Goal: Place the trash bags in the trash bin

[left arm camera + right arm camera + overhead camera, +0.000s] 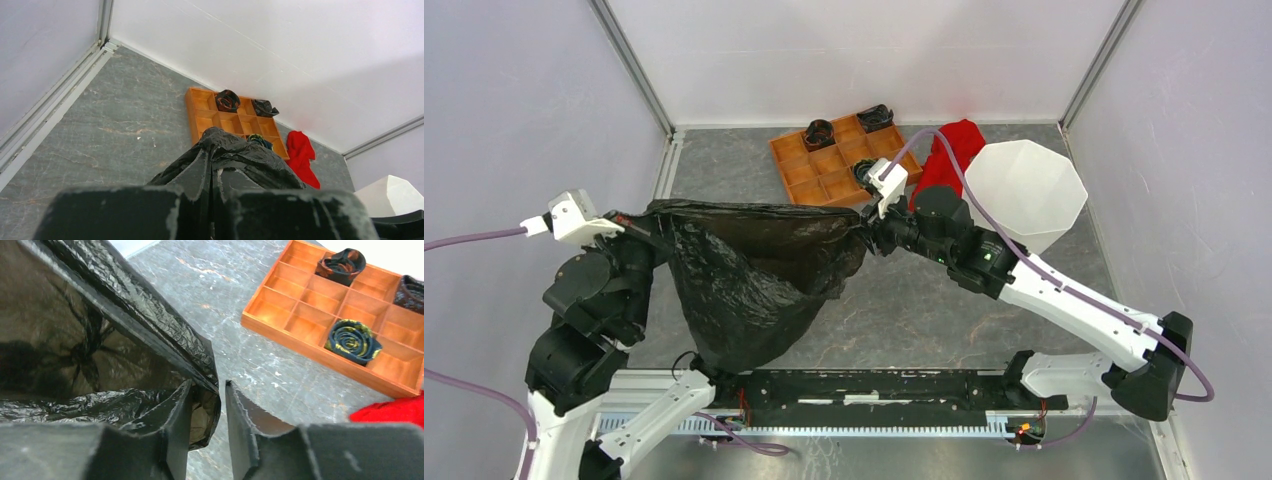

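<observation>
I grip the trash bag [754, 285] with my left hand [629, 225], right hand's fingers open around the opposite rim edge, its mouth hanging open above the desk [924, 310], while the trash bin [1027, 192] stands well apart at far right.

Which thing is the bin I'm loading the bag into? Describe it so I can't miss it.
Look at the table's far right corner, beyond the right gripper. The bin is beside the red cloth: white, with an eight-sided rim, unlike the flat orange tray.
</observation>
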{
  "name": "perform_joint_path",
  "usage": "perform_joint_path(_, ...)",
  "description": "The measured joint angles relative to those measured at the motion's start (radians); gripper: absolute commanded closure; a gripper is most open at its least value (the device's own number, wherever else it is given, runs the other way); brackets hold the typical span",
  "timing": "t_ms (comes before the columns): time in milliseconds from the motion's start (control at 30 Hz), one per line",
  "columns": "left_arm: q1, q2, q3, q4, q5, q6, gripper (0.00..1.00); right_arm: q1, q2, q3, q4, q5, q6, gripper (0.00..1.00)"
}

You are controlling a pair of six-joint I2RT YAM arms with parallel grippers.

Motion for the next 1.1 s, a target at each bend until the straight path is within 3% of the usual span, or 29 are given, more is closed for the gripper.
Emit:
perform_joint_path(133, 0.0, 0.0, -0.036, 0.026, -0.005, 0.011, 0.98, 0.0, 0.002, 0.023, -0.061, 0.018, -0.008, 0.2)
perform_joint_path(300, 0.0, 0.0, -0.093, 0.036, -0.028, 0.034, 0.98, 0.0, -0.01, 0.071, -0.133, 0.031, -0.019, 0.02)
perform_joint_path(567, 0.0, 0.01, -0.145, 0.049, -0.05, 0.069, 0.98, 0.002, -0.123, 0.104, -0.232, 0.138, -0.03, 0.02)
perform_joint_path(800, 0.0, 0.014, -0.156, 0.065, -0.046, 0.07, 0.98, -0.01, -0.191, 0.137, -0.345, 0.6, -0.063, 0.02)
perform_joint_path(900, 0.0, 0.013, -0.167, 0.065, -0.04, 0.07, 0.98, -0.078, -0.173, 0.137, -0.415, 0.745, -0.077, 0.02)
perform_joint_path(1000, 0.0, 0.011, -0.173, 0.065, -0.038, 0.07, 0.98, -0.144, -0.151, 0.136, -0.453, 0.776, -0.08, 0.03)
perform_joint_path(1100, 0.0, 0.01, -0.174, 0.065, -0.034, 0.07, 0.98, -0.211, -0.124, 0.128, -0.479, 0.77, -0.079, 0.14)
